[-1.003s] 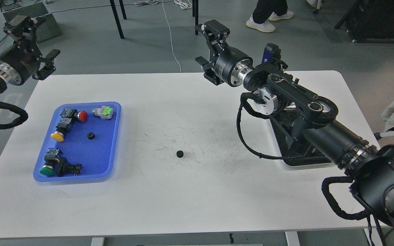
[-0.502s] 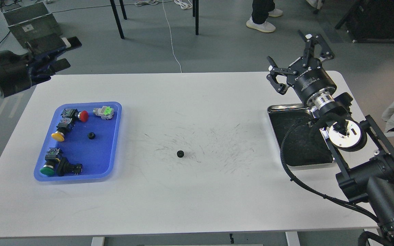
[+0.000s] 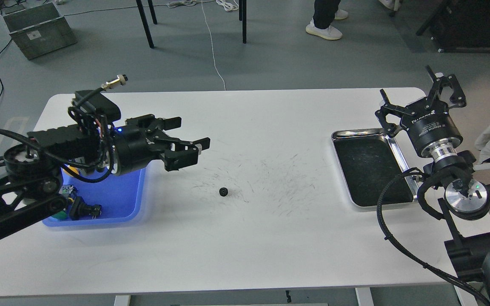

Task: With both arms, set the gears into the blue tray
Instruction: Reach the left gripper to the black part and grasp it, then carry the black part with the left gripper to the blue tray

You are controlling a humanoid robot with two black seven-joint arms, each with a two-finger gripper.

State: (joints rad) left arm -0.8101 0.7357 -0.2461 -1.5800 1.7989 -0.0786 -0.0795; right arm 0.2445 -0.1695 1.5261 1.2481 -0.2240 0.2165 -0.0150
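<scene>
Under the left arm (image 3: 58,157), most of the blue tray (image 3: 136,199) is hidden

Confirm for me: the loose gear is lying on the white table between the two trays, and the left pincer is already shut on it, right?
Not quite. The head view shows the gear lying on the white table between the blue tray and the steel tray, but the left pincer is open, apart from the gear.

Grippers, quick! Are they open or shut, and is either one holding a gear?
Left gripper: open, holding nothing, above the table near the gear.
Right gripper: open, holding nothing, up by the steel tray.
</scene>
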